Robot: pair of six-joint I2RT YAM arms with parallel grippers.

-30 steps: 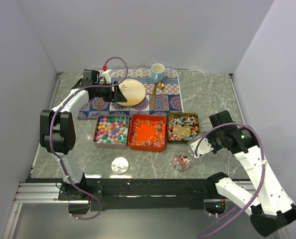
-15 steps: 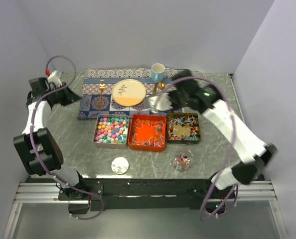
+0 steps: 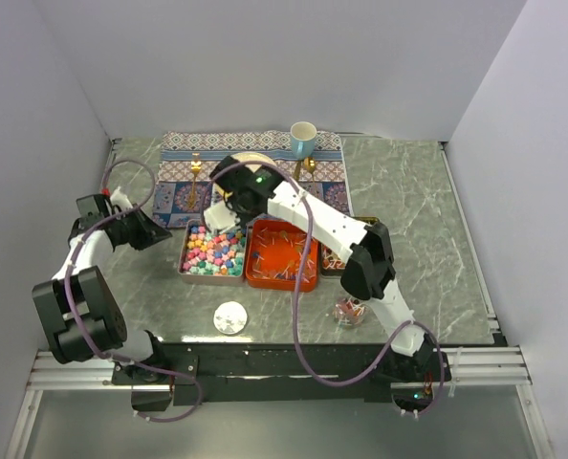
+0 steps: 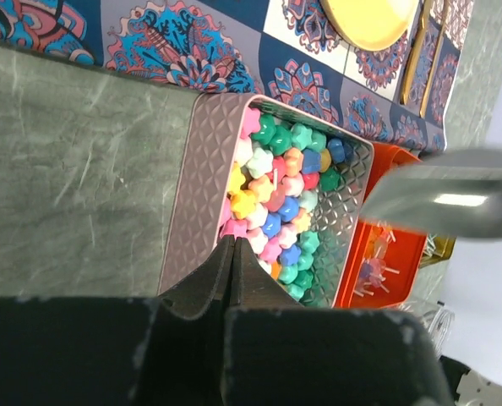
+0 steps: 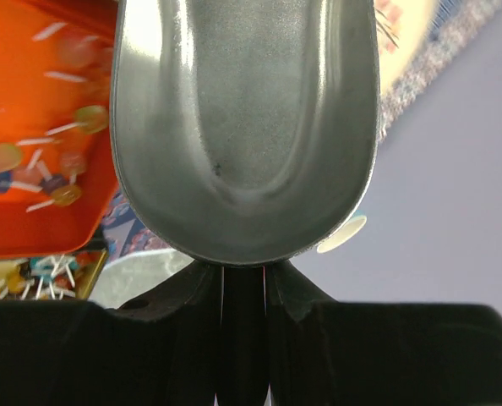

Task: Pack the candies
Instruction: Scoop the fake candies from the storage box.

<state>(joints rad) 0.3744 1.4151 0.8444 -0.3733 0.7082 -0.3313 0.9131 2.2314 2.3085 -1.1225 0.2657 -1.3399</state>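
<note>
Steel scoop [image 5: 242, 127] held by the candies [image 3: 213, 251]
Top view: pastel candies fill the left tin [image 3: 183, 256]; the right gripper [image 3: 229, 205] hangs at its far edge, the left gripper [image 3: 158, 232] just left of it. Left wrist: fingers [image 4: 217, 275] pressed together, empty, at the tin's wall. Right wrist: fingers pinch the scoop's handle beside the orange tin [image 5: 31, 220].

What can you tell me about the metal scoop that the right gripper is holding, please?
It is a shiny, silvery metal scoop with a deep, rounded, trough-shaped bowl, which looks empty. Its narrow end runs down into the right gripper, which is shut on it. From the left wrist it shows as a blurred shape by the right side of the tin of pastel candies; whether it touches them cannot be told.
</note>
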